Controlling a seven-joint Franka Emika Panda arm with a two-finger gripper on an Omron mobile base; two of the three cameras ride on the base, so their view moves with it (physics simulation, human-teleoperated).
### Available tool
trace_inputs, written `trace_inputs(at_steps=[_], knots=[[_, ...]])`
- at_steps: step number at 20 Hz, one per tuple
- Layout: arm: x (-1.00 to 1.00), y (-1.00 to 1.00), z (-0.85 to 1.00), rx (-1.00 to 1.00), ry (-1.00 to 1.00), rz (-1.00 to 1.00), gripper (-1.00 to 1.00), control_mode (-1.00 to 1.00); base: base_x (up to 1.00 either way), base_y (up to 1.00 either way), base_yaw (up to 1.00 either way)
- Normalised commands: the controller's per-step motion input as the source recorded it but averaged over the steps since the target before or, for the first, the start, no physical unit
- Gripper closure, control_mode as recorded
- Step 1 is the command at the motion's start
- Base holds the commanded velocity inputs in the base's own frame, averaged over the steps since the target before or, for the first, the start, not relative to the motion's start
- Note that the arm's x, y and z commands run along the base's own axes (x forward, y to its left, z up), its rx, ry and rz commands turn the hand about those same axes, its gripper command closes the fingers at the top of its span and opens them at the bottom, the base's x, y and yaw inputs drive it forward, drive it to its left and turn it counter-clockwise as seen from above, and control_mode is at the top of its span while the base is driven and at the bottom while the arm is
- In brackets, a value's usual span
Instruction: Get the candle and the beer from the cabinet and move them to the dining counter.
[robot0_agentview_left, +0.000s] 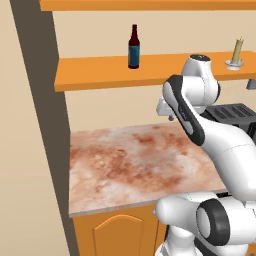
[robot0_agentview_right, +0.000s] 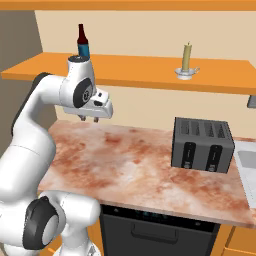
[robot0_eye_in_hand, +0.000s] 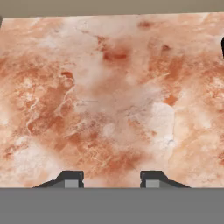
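- Brown glass beer (robot0_agentview_left: 133, 47): small bottle with a narrow neck and blue label, standing upright on the orange shelf of the cabinet (robot0_agentview_left: 115, 72), towards its left part.
- Pale olive-yellow candle (robot0_agentview_right: 187, 56): short cylinder with a thin wick, upright in a whitish round dish on the same shelf, well apart from the beer, to the right.
- Mottled reddish marble surface (robot0_agentview_right: 130, 165): lies below the shelf; a dark toaster (robot0_agentview_right: 202, 145) stands on it.
- Gripper (robot0_agentview_right: 88, 119): hangs above the surface, below the shelf, pointing downward; the arm is folded at the elbow.
- Fingers (robot0_eye_in_hand: 70, 180): spread apart, holding nothing, marble visible between them.
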Motion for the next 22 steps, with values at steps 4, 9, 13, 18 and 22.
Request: trace_inputs(at_steps=[4,9,13,18,22], knots=[[-0.13,0.0,-0.02,0.0,0.01,0.01,-1.0,-1.0,0.0,0.0,0.0],[-0.32,0.0,-0.04,-0.01,-0.08,0.0,-1.0,-1.0,0.0,0.0,0.0],[-0.36,0.01,0.09,0.0,-0.26,0.0,-1.0,-1.0,0.0,0.0,0.0],[-0.31,0.12,0.25,0.0,-0.21,0.0,-1.0,-1.0,0.0,0.0,0.0],[-0.22,0.27,0.39,0.0,-0.08,0.0,-1.0,-1.0,0.0,0.0,0.0]])
